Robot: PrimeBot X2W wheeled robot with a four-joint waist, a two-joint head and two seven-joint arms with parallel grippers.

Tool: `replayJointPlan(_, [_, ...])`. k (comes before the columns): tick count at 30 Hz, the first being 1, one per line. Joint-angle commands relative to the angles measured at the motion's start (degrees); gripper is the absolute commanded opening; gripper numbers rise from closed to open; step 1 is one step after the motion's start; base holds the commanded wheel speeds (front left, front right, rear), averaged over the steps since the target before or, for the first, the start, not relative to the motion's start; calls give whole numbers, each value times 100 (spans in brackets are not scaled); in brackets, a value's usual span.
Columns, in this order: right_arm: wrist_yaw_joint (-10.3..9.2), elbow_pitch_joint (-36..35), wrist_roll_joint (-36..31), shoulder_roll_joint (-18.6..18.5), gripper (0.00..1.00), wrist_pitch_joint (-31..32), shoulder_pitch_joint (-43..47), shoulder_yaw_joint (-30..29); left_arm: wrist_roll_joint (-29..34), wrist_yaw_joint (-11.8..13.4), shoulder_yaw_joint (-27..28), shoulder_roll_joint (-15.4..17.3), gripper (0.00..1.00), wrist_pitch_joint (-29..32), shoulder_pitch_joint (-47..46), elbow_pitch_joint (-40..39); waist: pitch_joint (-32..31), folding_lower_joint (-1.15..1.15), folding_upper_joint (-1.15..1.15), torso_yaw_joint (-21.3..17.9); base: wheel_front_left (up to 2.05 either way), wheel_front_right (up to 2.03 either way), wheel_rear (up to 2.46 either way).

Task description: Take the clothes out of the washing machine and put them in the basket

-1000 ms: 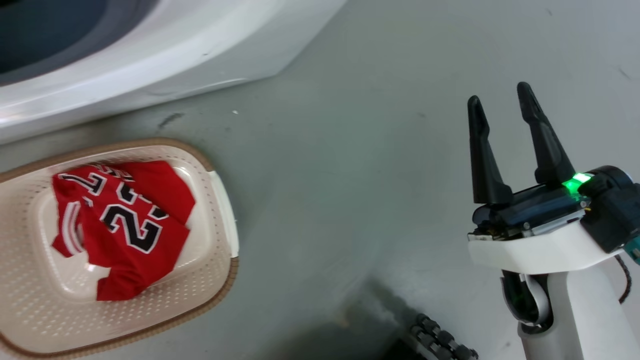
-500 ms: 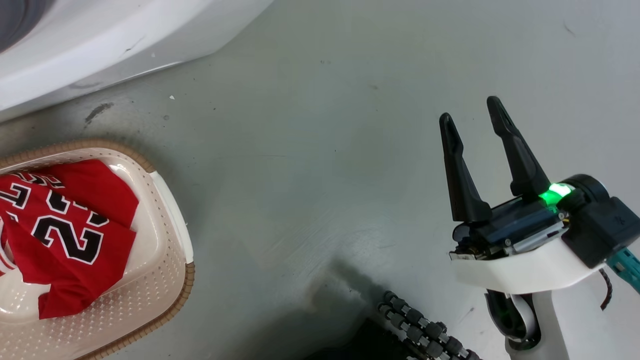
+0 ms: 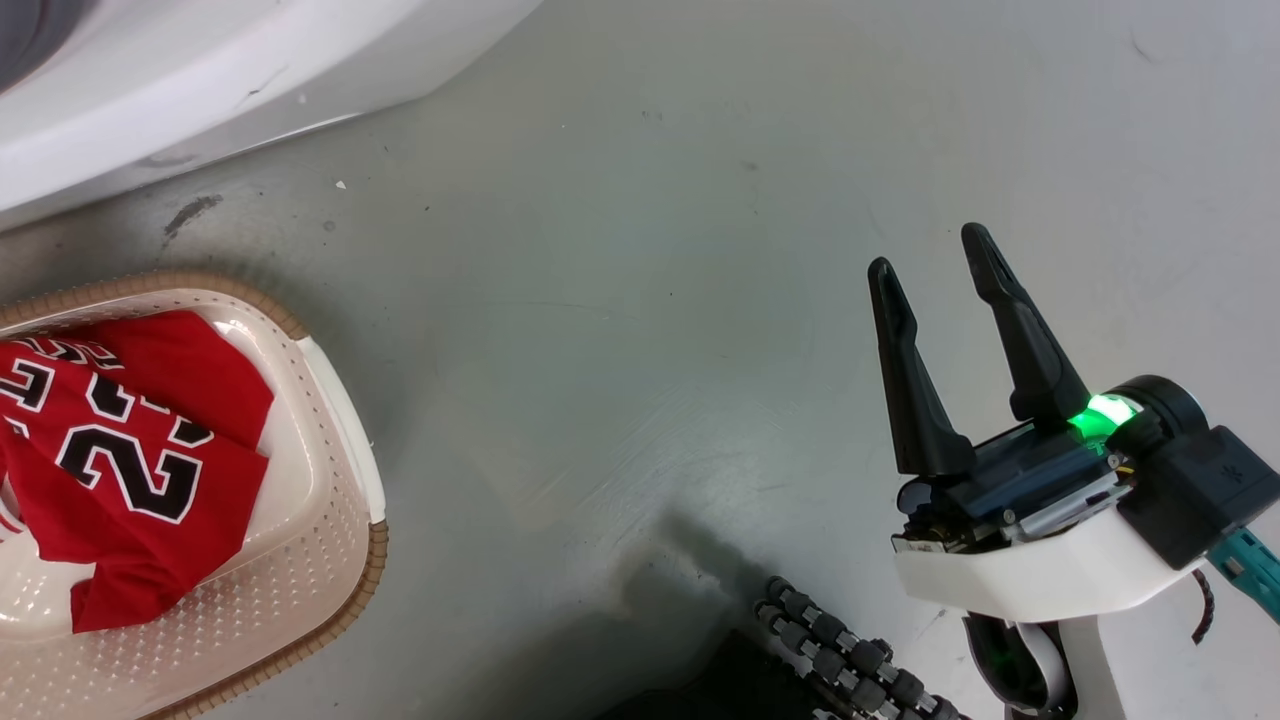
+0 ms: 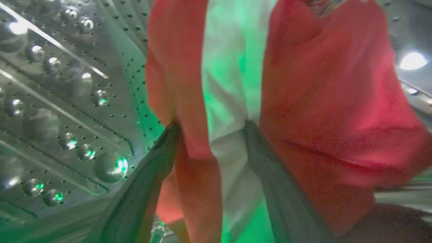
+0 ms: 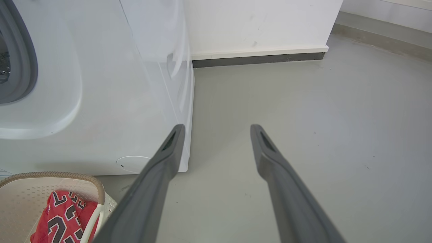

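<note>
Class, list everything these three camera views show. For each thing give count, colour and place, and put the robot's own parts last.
washing machine: one, white, upper left of the head view
drum: one, perforated steel, around the left gripper
basket: one, cream with a brown rim, on the floor by the machine
numbered garment: one, red with black-and-white numbers, lying in the basket
striped garment: one, red with a white stripe, inside the drum
floor: grey
wall: white with dark skirting, behind the machine
roller wheel: one, black, bottom edge of the head view
left gripper: dark fingers either side of the striped garment
right gripper: open, over bare floor, holding nothing
</note>
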Motion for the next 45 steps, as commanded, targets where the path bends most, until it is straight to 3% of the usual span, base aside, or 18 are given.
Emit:
replayJointPlan(1, [-6,-36,13,13,100,-12,57,-5,-20,-36,-81,-26,100,-36,-1,123,17,0,0,8,0,0,0])
replayJointPlan(4, [-6,-43,-2,12,100,-12,40,0,-54,-61,-164,-74,100,-44,-16,266,29,0,0,15,0,0,0])
replayJointPlan(5, [-6,-43,-9,12,100,-12,31,-1,-70,-70,-198,-84,94,-49,-35,305,34,0,0,18,0,0,0])
replayJointPlan(6, [-6,-41,-15,12,100,-12,14,-7,-87,-73,-230,-96,0,-70,-63,332,42,0,0,22,0,0,0])
replayJointPlan(10, [-6,-36,5,13,100,-12,-66,-28,-214,-91,-297,-171,0,-173,-162,391,70,0,0,37,0,0,0])
replayJointPlan(25, [-6,122,-152,12,100,-12,-443,-22,-717,-84,-672,204,0,-1050,-298,78,-200,0,0,55,0,0,0])
replayJointPlan(33, [-6,323,-463,11,100,-12,-463,-374,-1191,-84,-933,117,0,-2150,270,-221,-751,0,0,509,0,0,0])
replayJointPlan(45, [-6,606,-951,9,100,-12,-321,-715,-1842,-85,-1272,-156,0,-3797,1844,-558,-1760,0,0,1286,0,0,0])
